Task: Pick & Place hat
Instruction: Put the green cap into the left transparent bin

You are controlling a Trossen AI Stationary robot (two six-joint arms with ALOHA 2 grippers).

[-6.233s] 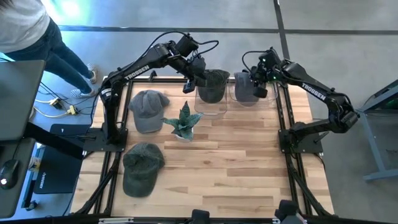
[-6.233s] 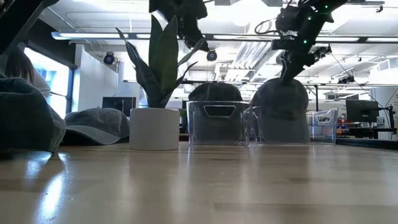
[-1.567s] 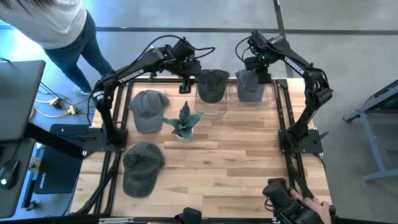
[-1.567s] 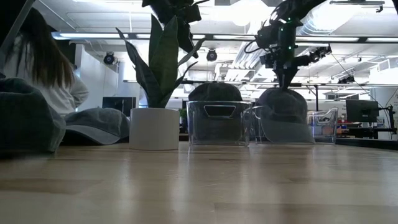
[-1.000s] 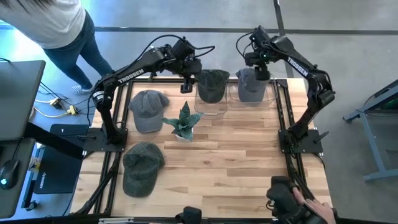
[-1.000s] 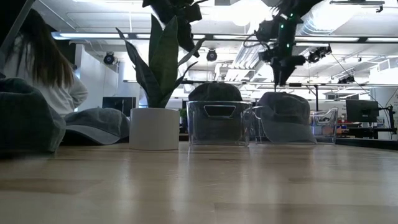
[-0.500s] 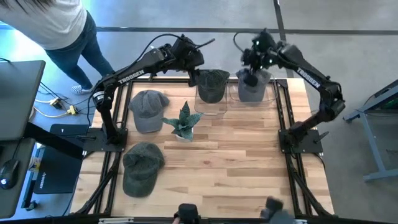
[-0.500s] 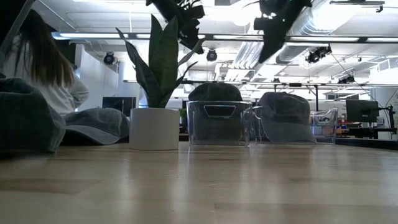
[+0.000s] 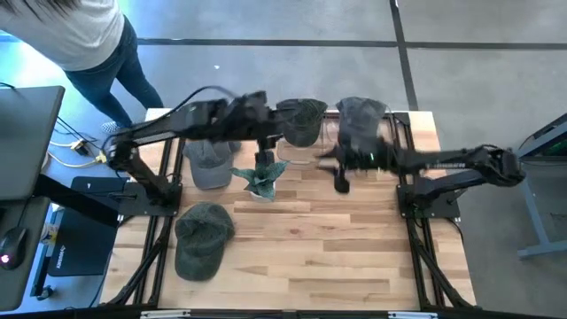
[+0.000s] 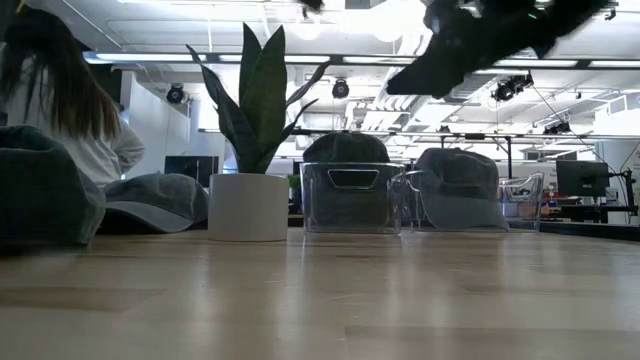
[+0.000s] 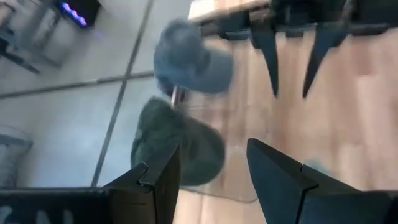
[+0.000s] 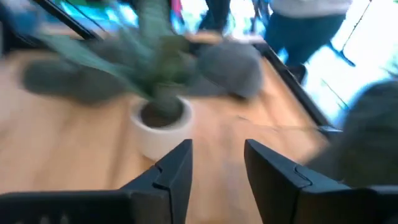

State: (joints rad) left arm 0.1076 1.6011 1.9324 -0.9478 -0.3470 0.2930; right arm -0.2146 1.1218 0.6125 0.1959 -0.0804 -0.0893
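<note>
Both my grippers were empty, fingers parted with a clear gap, nothing between them. My right gripper (image 9: 340, 182) hung above the wood table (image 9: 354, 257), just in front of the right clear bin (image 9: 387, 142), well clear of the grey hat (image 9: 358, 115) in that bin. My left gripper (image 9: 264, 152) was above the potted plant (image 9: 259, 173), near the left clear bin (image 9: 301, 158) holding the dark green hat (image 9: 301, 120). In the low view both hats sat domed up in their bins: green hat (image 10: 345, 150), grey hat (image 10: 458, 185). Two more hats lay loose on the table: a grey one (image 9: 208, 158) beside the plant, a dark green one (image 9: 202, 237) near the front left corner. A person (image 9: 75, 35) stood off the back left corner.
</note>
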